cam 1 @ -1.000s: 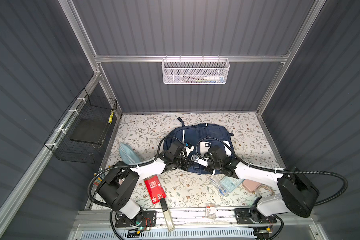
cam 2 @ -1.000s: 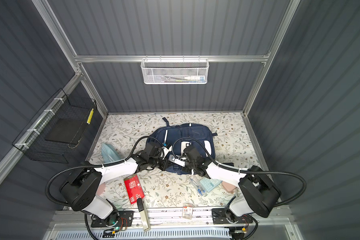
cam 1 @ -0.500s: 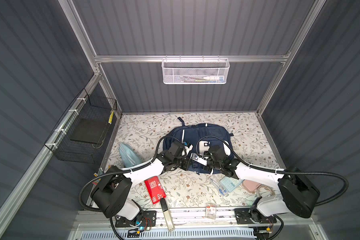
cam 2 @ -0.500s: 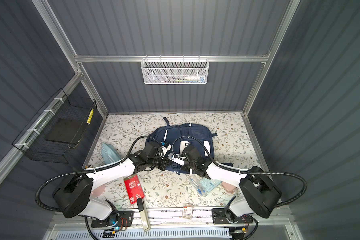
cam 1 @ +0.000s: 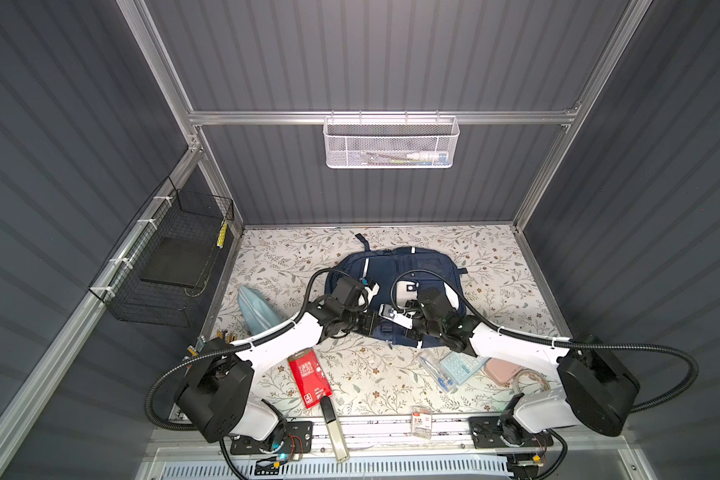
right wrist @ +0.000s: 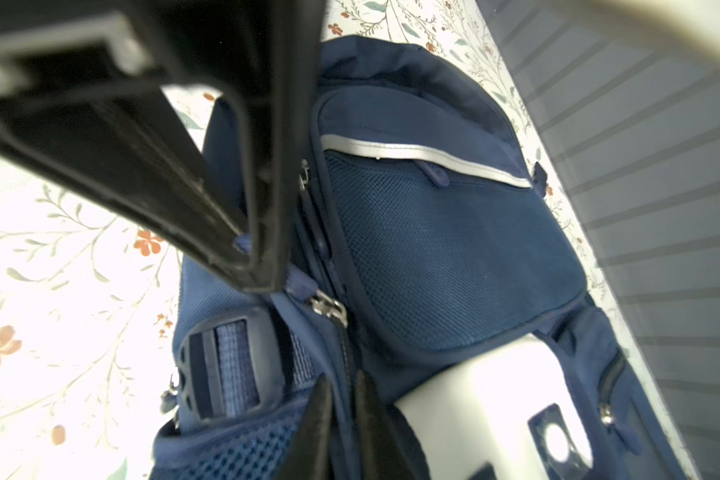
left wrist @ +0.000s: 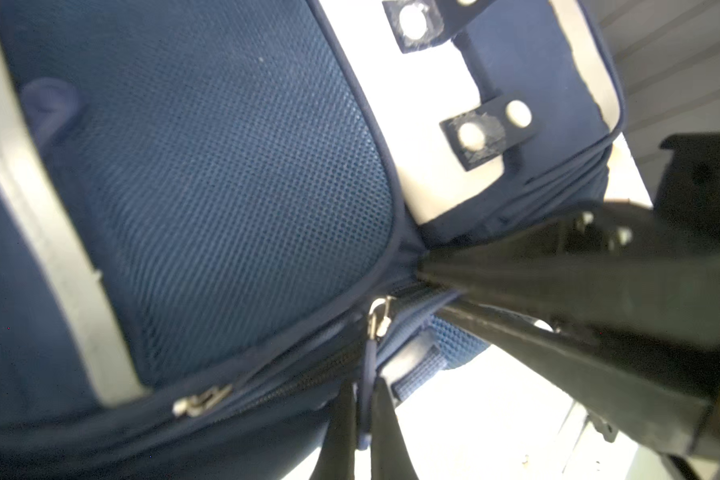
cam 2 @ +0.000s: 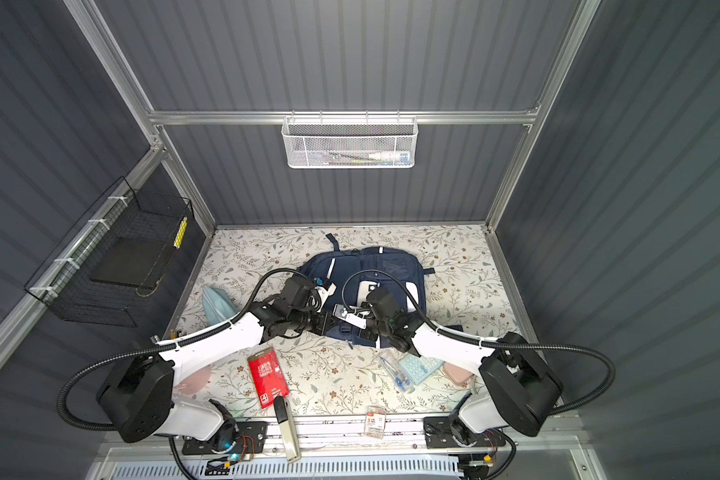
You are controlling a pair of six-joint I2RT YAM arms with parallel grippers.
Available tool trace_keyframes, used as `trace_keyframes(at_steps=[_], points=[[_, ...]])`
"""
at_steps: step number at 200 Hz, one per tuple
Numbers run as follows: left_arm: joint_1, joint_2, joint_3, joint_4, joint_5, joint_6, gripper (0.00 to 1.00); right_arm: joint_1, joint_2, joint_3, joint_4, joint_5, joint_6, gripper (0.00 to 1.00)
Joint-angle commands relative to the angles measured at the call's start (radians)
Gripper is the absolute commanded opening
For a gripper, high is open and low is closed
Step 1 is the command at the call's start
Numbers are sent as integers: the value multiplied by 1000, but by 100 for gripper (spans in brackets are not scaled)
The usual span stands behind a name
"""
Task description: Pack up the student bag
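The navy student bag (cam 1: 414, 266) (cam 2: 377, 266) lies flat in the middle of the flowered table. Both grippers meet at its near edge. My left gripper (left wrist: 364, 401) (cam 1: 376, 327) is shut on the blue cord pull (left wrist: 366, 365) of a zipper whose metal slider (left wrist: 379, 316) sits just ahead of the tips. My right gripper (right wrist: 344, 399) (cam 1: 406, 332) is slightly open and opening around a fold of the bag's fabric beside a zipper line, next to a strap buckle (right wrist: 225, 365). The right wrist view also shows the left fingers (right wrist: 208, 208) pinching the pull.
Near the front lie a red packet (cam 1: 308, 376), a black-and-cream tool (cam 1: 333, 428), a pen pack (cam 1: 437, 370), a light-blue calculator (cam 1: 462, 365), a pink case (cam 1: 501, 370) and a small card (cam 1: 421, 426). A light-blue pouch (cam 1: 258, 311) lies left. Wire baskets hang left (cam 1: 175, 266) and behind (cam 1: 391, 143).
The left arm's base joint and elbow have swung a little left and lower, while its gripper stays on the pull at the bag's near edge. The right arm has hardly moved.
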Motion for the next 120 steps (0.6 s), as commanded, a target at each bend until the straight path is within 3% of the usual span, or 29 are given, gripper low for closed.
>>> trace_keyframes(at_steps=[1,18,35,56,88,120], points=[[51,-67,-18,-32,-18,-57,0,-26,-108,7,-107,-164,67,49],[37,-88,-19,-1,1,-40,0,-45,-161,13,-132,-252,103,54],[27,-90,-12,4,5,-15,0,-88,-150,58,-221,-250,78,54],[23,-87,-9,13,26,5,0,-111,-55,164,-360,-169,25,52],[6,-106,-11,11,34,26,0,-102,91,295,-450,-192,36,48],[2,-116,-33,40,69,20,0,4,183,297,-365,4,-14,55]])
